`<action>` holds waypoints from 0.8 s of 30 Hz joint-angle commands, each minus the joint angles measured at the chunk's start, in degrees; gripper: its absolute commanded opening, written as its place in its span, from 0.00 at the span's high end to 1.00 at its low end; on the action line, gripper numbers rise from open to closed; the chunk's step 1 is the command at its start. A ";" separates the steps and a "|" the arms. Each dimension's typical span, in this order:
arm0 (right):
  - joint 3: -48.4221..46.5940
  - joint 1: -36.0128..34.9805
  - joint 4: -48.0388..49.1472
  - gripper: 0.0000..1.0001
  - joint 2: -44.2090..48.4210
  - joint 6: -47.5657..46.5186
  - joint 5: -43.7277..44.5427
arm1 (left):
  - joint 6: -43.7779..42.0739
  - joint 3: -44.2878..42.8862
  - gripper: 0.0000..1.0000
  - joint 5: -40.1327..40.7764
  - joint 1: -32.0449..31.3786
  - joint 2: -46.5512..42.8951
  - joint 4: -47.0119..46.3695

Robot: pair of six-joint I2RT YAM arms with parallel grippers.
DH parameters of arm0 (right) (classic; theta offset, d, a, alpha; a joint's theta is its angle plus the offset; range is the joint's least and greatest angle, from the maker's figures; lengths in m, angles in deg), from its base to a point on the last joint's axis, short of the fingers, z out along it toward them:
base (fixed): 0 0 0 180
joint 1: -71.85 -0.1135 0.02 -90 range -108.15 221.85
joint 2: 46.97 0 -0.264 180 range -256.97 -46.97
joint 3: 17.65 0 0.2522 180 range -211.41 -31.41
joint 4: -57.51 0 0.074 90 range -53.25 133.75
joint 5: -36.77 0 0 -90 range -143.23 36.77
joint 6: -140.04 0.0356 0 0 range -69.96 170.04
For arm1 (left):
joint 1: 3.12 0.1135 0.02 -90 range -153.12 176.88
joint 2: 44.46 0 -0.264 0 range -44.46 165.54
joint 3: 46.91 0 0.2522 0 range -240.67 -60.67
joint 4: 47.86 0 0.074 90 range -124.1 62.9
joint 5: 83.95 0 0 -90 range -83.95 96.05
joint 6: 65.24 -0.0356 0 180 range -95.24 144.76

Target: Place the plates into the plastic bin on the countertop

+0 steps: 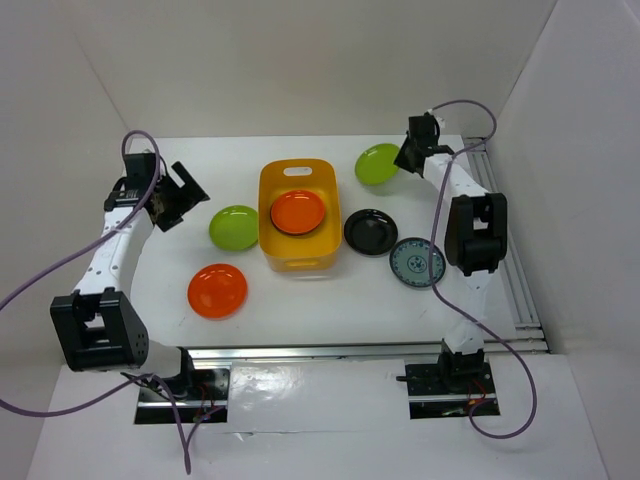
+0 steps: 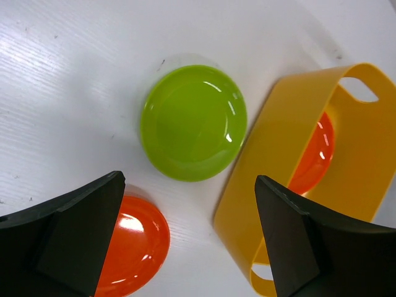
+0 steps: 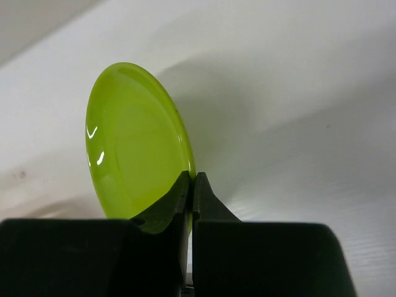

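Note:
The yellow-orange plastic bin stands mid-countertop with an orange plate inside. My right gripper is shut on the rim of a lime green plate at the back right; the right wrist view shows the plate tilted on edge between the fingers. My left gripper is open and empty, above the table left of the bin. A second lime green plate and an orange plate lie left of the bin, also in the left wrist view. A black plate and a patterned blue-grey plate lie right of the bin.
The white countertop has a metal rail along its near edge and another down the right side. White walls close in the back and both sides. The arm bases sit below the near rail.

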 commanded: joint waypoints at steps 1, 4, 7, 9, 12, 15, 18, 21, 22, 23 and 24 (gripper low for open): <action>-4.80 -3.41 0.33 1.00 8.69 -1.55 9.79 | 0.18 1.02 0.00 0.01 0.38 2.30 -2.50; -5.42 -7.09 1.56 1.00 11.77 -5.32 8.74 | 0.18 3.21 0.00 0.01 0.90 5.02 -4.25; -5.42 -10.97 1.57 1.00 13.71 -8.14 10.14 | -0.44 4.36 0.00 -1.56 1.43 8.09 -6.10; -4.64 -14.22 2.17 1.00 14.86 -9.99 10.15 | -0.44 4.88 0.00 -2.36 1.43 11.08 -6.72; -1.84 -18.18 2.79 1.00 16.97 -11.66 11.28 | -0.97 6.30 0.00 -2.89 1.96 13.72 -8.91; 0.19 -21.26 3.32 1.00 18.02 -12.89 11.99 | -1.49 7.52 0.00 -2.89 1.96 16.26 -11.02; 0.98 -23.72 1.92 1.00 18.03 -14.21 12.52 | -2.20 6.92 0.00 -4.11 1.96 18.90 -12.08; 3.89 -25.57 1.92 1.00 18.03 -15.62 10.51 | -2.72 6.12 0.00 -4.12 1.96 22.07 -12.08; 5.11 -25.57 1.92 1.00 18.03 -15.62 9.71 | -2.72 5.51 0.00 -4.12 1.35 22.08 -12.78; 5.64 -26.10 1.92 1.00 18.03 -15.62 9.01 | -2.72 5.50 0.00 -4.12 1.35 22.95 -12.79; 5.65 -26.62 1.92 1.00 18.03 -15.62 8.22 | -2.72 5.50 0.00 -4.12 1.35 23.65 -12.79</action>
